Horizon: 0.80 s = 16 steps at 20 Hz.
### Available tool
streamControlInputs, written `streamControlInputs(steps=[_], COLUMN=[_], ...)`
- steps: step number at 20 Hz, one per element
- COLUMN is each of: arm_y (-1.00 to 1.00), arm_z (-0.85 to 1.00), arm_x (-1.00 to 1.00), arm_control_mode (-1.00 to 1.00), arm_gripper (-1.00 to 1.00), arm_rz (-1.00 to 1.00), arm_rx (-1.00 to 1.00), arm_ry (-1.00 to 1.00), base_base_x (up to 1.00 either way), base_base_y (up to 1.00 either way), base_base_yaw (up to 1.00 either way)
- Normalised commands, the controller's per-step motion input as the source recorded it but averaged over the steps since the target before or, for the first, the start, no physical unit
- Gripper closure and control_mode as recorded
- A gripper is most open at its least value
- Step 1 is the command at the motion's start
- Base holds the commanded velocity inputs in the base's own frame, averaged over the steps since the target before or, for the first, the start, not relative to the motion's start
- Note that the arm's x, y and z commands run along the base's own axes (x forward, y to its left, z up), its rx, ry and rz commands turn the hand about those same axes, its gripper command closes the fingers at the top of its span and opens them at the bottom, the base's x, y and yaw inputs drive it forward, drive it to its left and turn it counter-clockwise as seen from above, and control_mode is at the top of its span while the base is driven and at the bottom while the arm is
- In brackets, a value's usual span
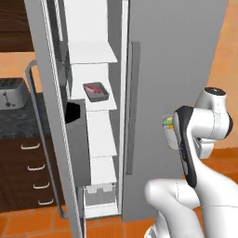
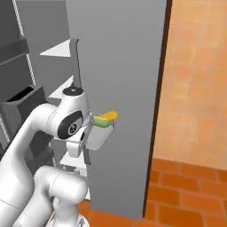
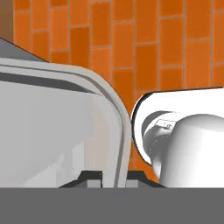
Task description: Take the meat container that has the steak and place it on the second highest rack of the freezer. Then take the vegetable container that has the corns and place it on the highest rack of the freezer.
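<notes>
While the white arm rises in the lower part of both base views, the tool (image 3: 114, 178) holds the vegetable container (image 2: 101, 135) in front of the closed grey door. In the hand view its two dark fingertips (image 3: 89, 177) stand at the bottom centre, pressed together on the thin grey rim of this tray, one on each side of the wall. The tray fills the left half of that view, and orange floor tiles are behind it.

In the right base view the vegetable container sits at the centre left of the frame, just beside the wrist, and it is tilted. The corns (image 2: 105, 118) stick out over its upper edge, one yellow and one green. In the left base view a small part of the tray and the corns shows at the centre right, mostly hidden behind the dark forearm.

Farther back stands the freezer (image 1: 172, 69), tall and grey, with its left door swung open in the left part of the left base view. Inside, the meat container (image 1: 96, 91) lies on a white shelf in the upper centre left, with the steak (image 1: 94, 88) in it. Above it is the highest rack (image 1: 92, 53), white and flat. At the far left a toaster (image 1: 11, 93) stands on the dark worktop (image 1: 18, 123).
</notes>
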Motion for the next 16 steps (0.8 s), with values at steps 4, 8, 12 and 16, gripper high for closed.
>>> streamControlInputs(steps=[4, 8, 12, 16], arm_y=[0.0, 0.0, 0.0, 0.0], arm_z=[0.0, 0.0, 0.0, 0.0], arm_x=[0.0, 0.0, 0.0, 0.0], arm_control_mode=[1.0, 1.0, 1.0, 1.0], arm_gripper=[1.0, 1.0, 1.0, 1.0], arm_rz=[0.0, 0.0, 0.0, 0.0], arm_rx=[0.0, 0.0, 0.0, 0.0], arm_ry=[0.0, 0.0, 0.0, 0.0], base_base_x=[0.0, 0.14, 0.38, 0.55], base_base_y=[-0.07, -0.33, -0.26, -0.09], base_base_yaw=[0.91, 0.66, 0.35, 0.21])
